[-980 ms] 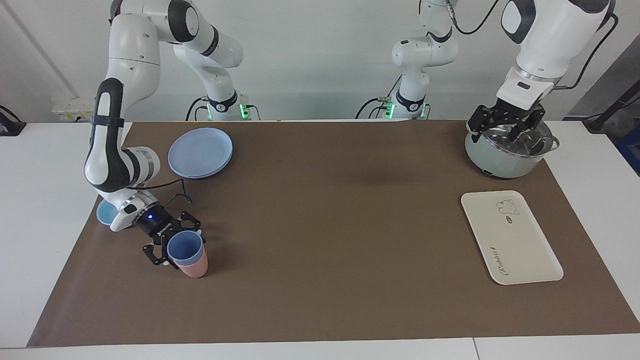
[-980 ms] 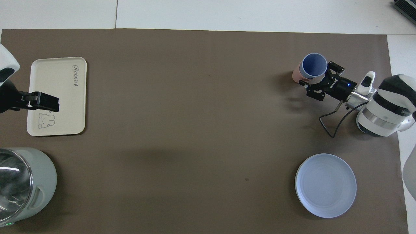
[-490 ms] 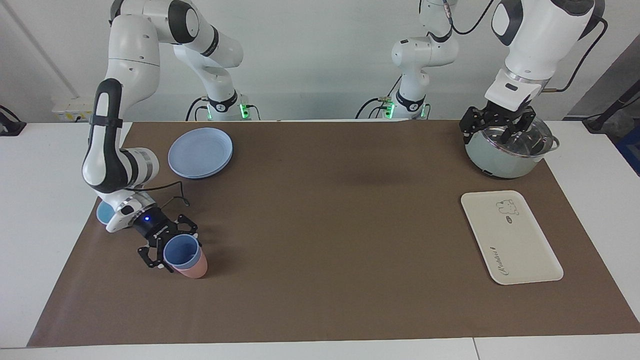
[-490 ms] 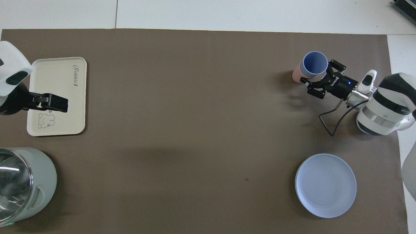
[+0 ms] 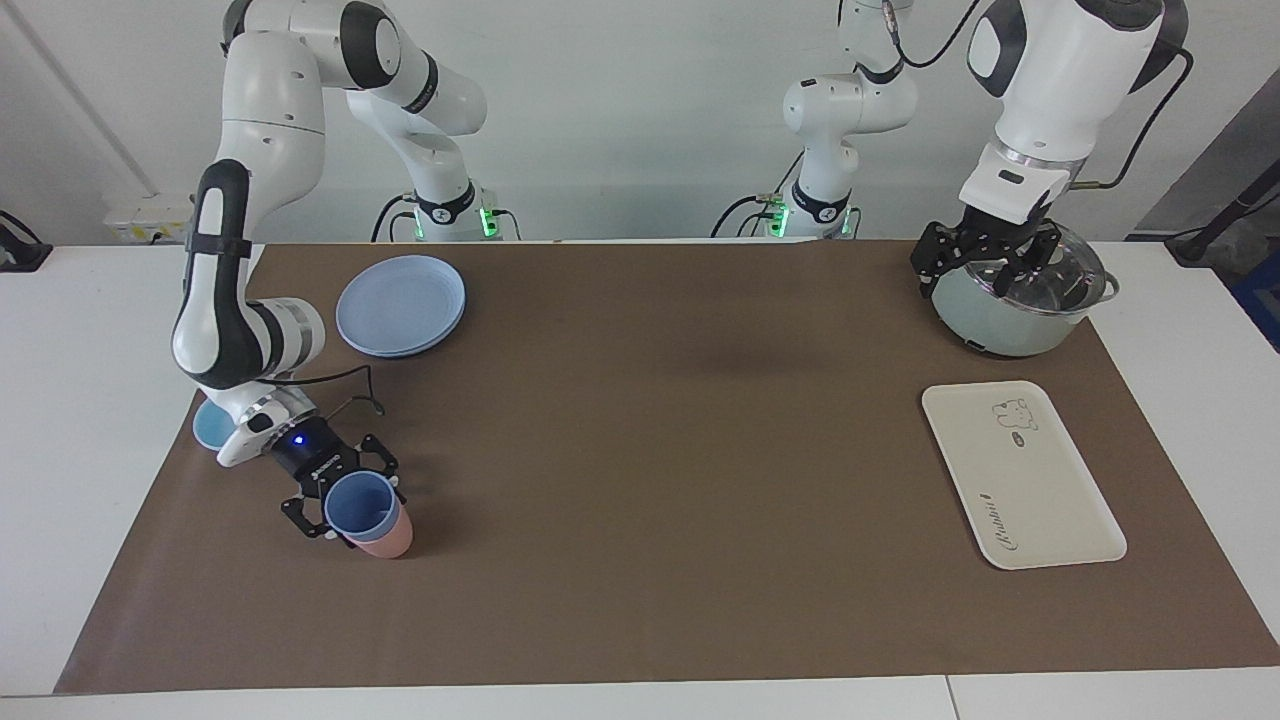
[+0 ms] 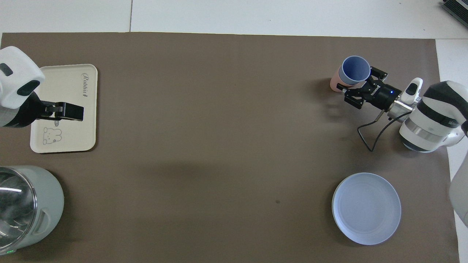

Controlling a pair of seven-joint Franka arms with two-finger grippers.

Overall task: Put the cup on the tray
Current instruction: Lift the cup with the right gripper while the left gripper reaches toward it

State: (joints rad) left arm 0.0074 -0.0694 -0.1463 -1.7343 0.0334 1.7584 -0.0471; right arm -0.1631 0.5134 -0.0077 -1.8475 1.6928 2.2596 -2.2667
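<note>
Brown matting covered the worktop point(image 5: 640, 560), white wall at the robots' end. At the right arm's end of it the right end effector point(image 5: 340, 490) lay low and nearly level, its wrist sloping down from a bent elbow, and its fingers point(image 6: 380, 73) bracketed the periwinkle-blue cup point(image 5: 359, 503), which sat between the fingertips. That cup appeared nested in, or tight against, a salmon-pink tumbler point(image 5: 385, 540) showing below it; its long axis stood close to upright, tipped a little, mouth up. The fingers had clenched on the cup's wall. A small light-blue bowl point(image 5: 207, 426) lay partly hidden under the same arm's wrist, and a round blue plate point(image 5: 401, 303) sat closer to the robots than that end effector.

Well apart, at the left arm's end, lay the cream tray point(image 5: 1020, 472), bear print toward the robots. Judged from this, the carry would run the whole length of the worktop, or need a handover. The left end effector point(image 5: 985, 268) hung high over the worktop, fingers spread, holding nothing, much the closer of the two to the tray
</note>
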